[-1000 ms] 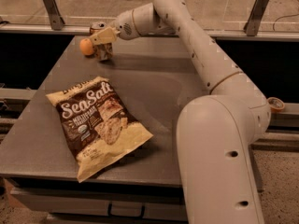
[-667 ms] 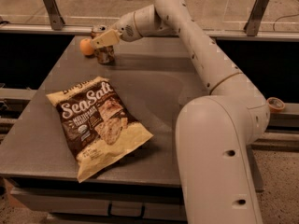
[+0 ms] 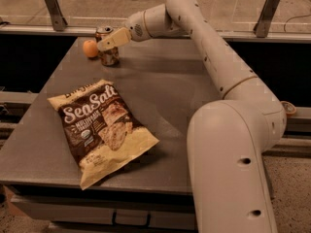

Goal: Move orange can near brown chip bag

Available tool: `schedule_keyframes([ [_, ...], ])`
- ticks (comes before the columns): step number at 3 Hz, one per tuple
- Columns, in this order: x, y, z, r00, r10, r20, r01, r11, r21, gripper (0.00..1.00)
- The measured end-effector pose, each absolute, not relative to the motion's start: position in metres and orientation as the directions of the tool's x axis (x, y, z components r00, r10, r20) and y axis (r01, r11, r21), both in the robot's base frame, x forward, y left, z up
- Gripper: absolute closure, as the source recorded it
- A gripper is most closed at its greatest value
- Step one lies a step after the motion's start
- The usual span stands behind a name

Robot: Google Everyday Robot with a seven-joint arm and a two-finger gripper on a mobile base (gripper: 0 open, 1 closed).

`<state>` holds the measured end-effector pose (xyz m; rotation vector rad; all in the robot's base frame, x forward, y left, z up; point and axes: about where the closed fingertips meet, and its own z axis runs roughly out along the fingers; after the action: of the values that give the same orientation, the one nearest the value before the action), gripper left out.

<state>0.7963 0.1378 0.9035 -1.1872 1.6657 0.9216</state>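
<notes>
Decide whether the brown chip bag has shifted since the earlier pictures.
No: brown chip bag keeps its place against the table edge; claw is at the orange can.

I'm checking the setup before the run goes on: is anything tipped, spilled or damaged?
Nothing stands out. The can stands upright at the far left of the table, beside an orange, with the claw at its top. The chip bag lies flat nearer the front, with nothing spilled.

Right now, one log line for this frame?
gripper at orange can | can upright on table, beside orange fruit | brown chip bag close by, nearer camera | move done
</notes>
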Motion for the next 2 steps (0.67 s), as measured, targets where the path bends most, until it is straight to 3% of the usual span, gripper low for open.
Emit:
schedule_keyframes([
  [1,0.797,0.103,0.918,-0.189,-0.277,-0.942,-0.936,0.342,0.087,0.00],
  [2,0.789,0.018,0.940,-0.209,-0.215,-0.954,-0.873,0.480,0.084,0.00],
])
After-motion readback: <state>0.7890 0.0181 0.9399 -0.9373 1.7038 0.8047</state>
